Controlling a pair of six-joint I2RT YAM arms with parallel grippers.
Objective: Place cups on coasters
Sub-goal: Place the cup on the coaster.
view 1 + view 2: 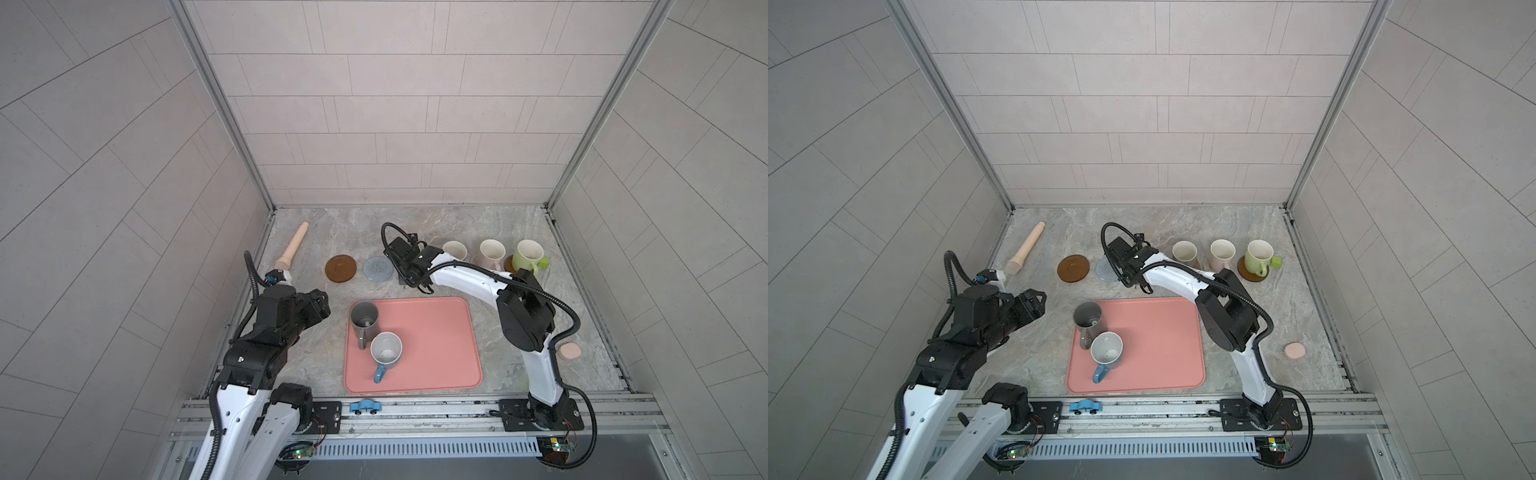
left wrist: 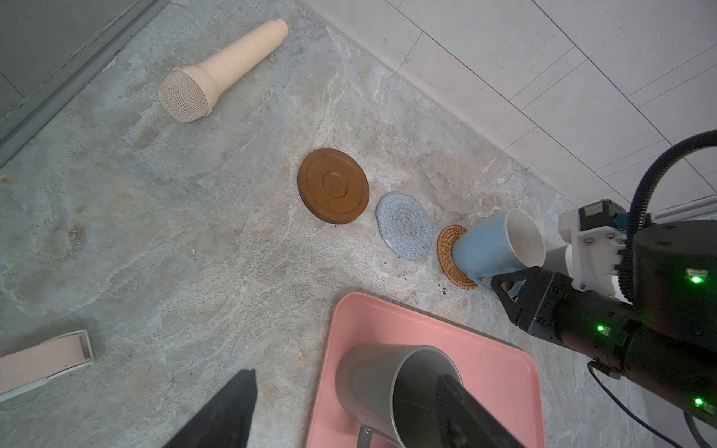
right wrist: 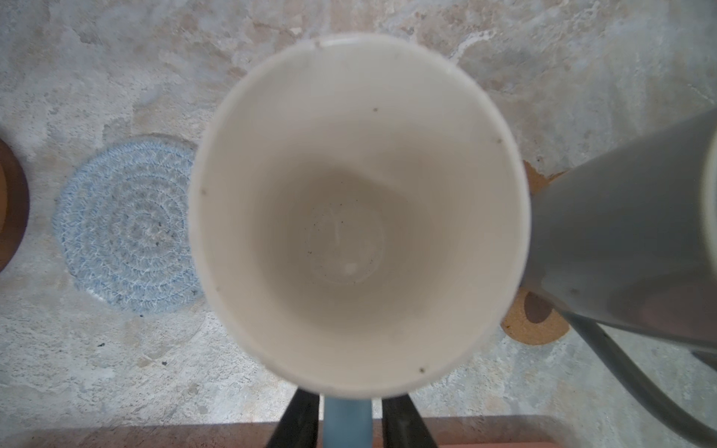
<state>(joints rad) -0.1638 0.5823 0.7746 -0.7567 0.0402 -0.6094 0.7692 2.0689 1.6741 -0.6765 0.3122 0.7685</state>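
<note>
Step in hand: release of the light blue mug [image 2: 489, 248], which stands upright on the tan rattan coaster [image 2: 448, 248], base inside the rim as far as I can see.
Right gripper [image 3: 349, 403]: my jaws sit either side of the blue handle with a sliver of gap on each side. I read that as let go, barely parted.
Left gripper [image 1: 325, 306]: spread wide and empty, raised well above the table beside the pink tray [image 1: 436, 332], aimed at the tall dark grey mug [image 1: 365, 320].
Tally (my judgement): four mugs placed, namely grey mug [image 1: 455, 251], pink mug [image 1: 491, 253], green mug [image 1: 527, 255] and the light blue one. Two wait on the tray: the dark grey and the pale grey mug with blue handle [image 1: 386, 351].
Bare coasters: brown wooden disc [image 2: 333, 185] and grey-blue crochet coaster [image 2: 403, 225], side by side, apart from each other.
Next move calls for: widening my right jaws, then backing straight off the handle toward the tray so the mug is not dragged.
Tight spots: the grey mug is just beside the light blue one. The dark grey mug's handle is close against the pale grey mug; I cannot tell if they touch.
Open room: bare table between the tray and the two free coasters. The toy microphone [image 1: 293, 251] lies well clear, near the side wall.
</note>
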